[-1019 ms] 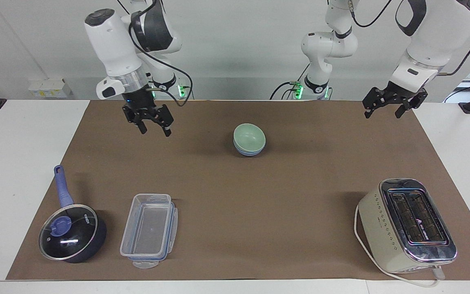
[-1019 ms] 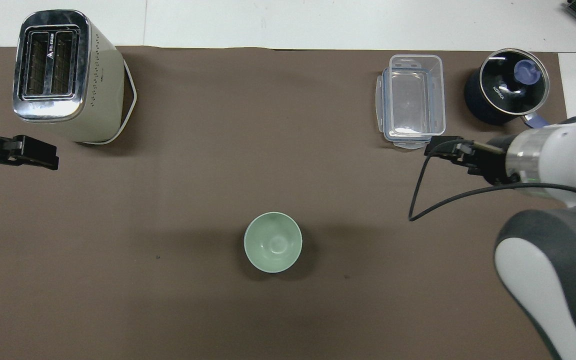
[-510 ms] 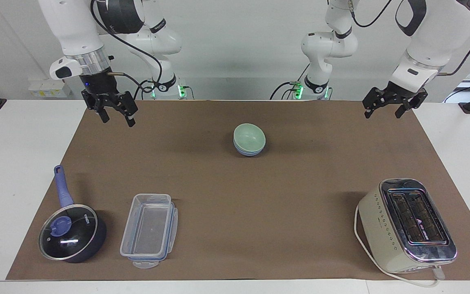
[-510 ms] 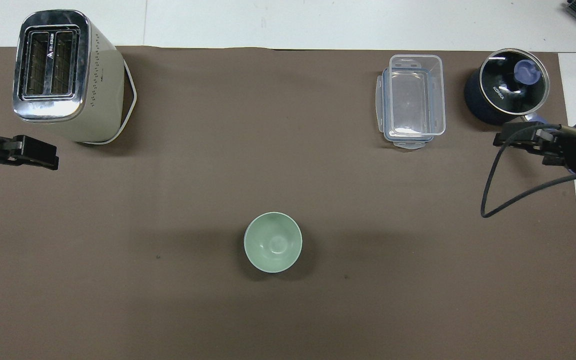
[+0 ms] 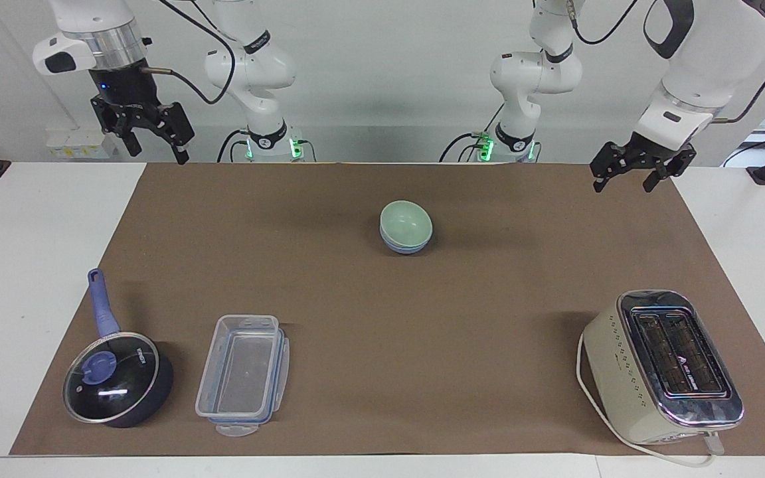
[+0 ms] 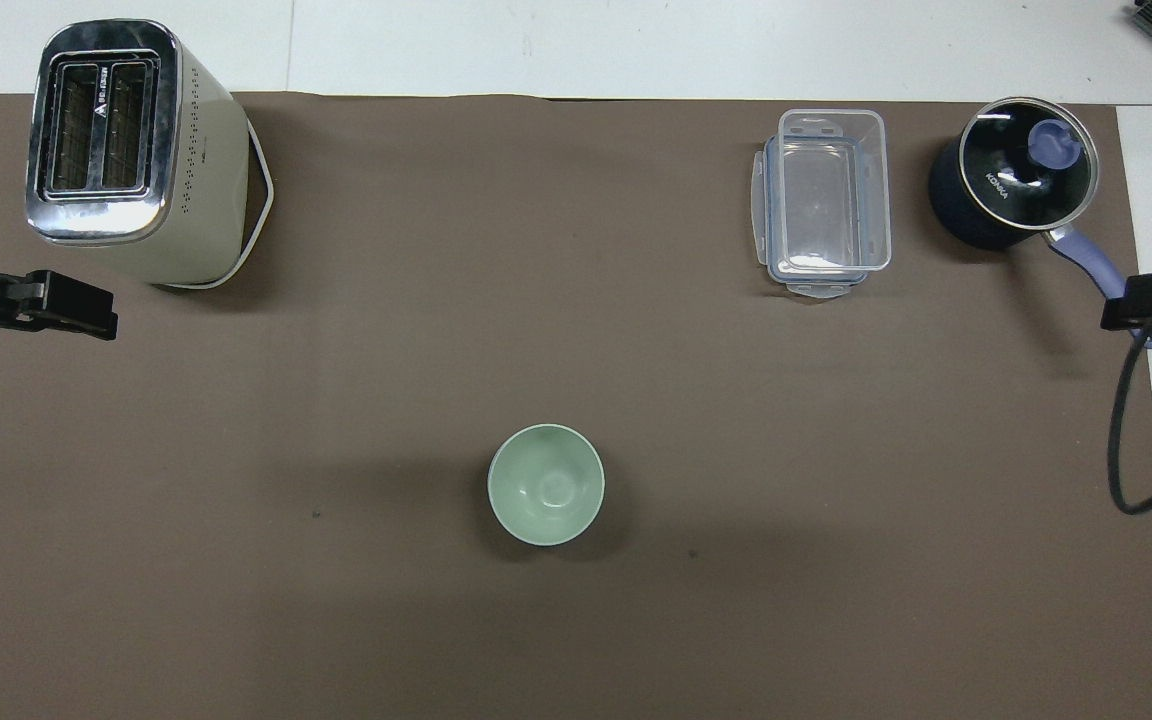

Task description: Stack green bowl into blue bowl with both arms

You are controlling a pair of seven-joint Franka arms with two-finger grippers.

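Observation:
The pale green bowl (image 5: 406, 224) sits nested inside the blue bowl (image 5: 406, 249), in the middle of the mat's width on its half nearer the robots. Only a strip of the blue bowl's wall shows under the green rim. In the overhead view the green bowl (image 6: 546, 485) covers the blue one completely. My right gripper (image 5: 159, 153) hangs open and empty, high over the mat at the right arm's end. My left gripper (image 5: 623, 186) hangs open and empty over the mat at the left arm's end. Neither gripper touches a bowl.
A cream toaster (image 5: 665, 365) with its cord stands at the left arm's end, farther from the robots than the bowls. A clear plastic container (image 5: 243, 375) and a lidded dark pot with a blue handle (image 5: 117, 378) sit at the right arm's end. A brown mat (image 5: 382, 332) covers the table.
My right gripper has risen and swung away from the bowls toward the right arm's end of the table. The left arm and the stacked bowls have not moved.

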